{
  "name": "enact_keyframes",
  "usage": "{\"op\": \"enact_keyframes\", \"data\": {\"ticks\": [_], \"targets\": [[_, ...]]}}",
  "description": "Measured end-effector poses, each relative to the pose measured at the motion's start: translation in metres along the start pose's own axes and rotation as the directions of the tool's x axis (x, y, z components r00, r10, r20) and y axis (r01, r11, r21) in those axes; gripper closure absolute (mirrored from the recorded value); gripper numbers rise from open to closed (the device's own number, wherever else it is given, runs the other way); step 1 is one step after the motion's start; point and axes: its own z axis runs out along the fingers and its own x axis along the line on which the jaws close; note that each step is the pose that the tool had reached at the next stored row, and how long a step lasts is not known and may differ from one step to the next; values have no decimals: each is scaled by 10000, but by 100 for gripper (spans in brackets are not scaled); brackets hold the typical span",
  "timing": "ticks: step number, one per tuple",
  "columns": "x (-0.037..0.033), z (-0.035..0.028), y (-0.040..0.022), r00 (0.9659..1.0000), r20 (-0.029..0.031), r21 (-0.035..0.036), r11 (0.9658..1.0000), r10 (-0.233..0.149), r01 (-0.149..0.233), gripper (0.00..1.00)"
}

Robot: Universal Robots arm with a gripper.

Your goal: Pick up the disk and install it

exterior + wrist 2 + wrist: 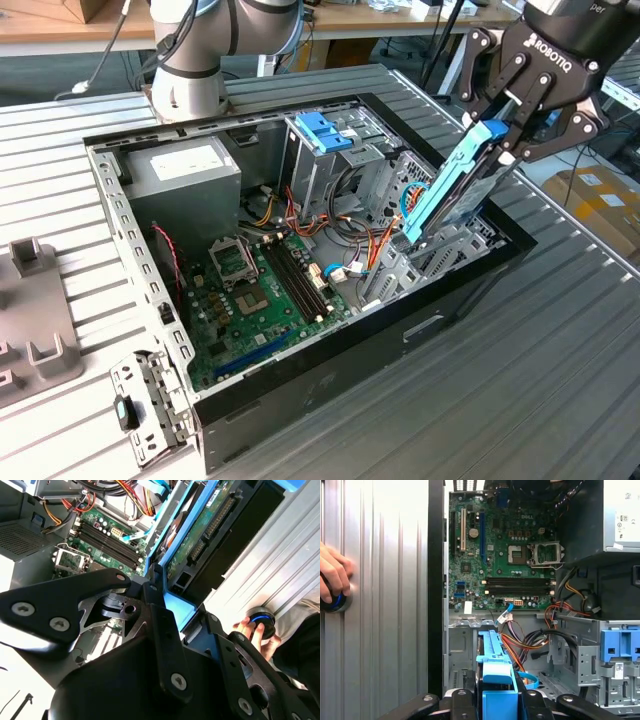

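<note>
The disk (452, 188) is a dark flat drive in bright blue rails. It hangs steeply tilted over the open computer case (450, 300), on the exterior view's right. My gripper (497, 135) is shut on its upper blue tab end. The disk's lower end reaches down to a grey metal bay (440, 248); whether it touches the bay I cannot tell. In the second wrist view the disk (210, 525) shows its green circuit side beyond the black fingers (155, 587). In the first wrist view its blue rail (492, 665) runs out from the gripper (497, 700).
A tall metal drive cage with a blue handle (325, 130) stands mid-case, with the motherboard (260, 290) and loose cables beside it. A power supply (185, 170) fills the back corner. A person's hand (332, 575) rests on a round knob outside the case. A grey fixture (30, 320) lies left.
</note>
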Motion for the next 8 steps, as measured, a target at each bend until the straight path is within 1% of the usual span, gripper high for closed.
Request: {"op": "enact_keyframes", "data": {"ticks": [4, 8], "targets": [[5, 29, 0, 10000, 1, -1, 10000, -6, 6, 63], [11, 43, 0, 10000, 0, -1, 10000, -8, 8, 63]]}}
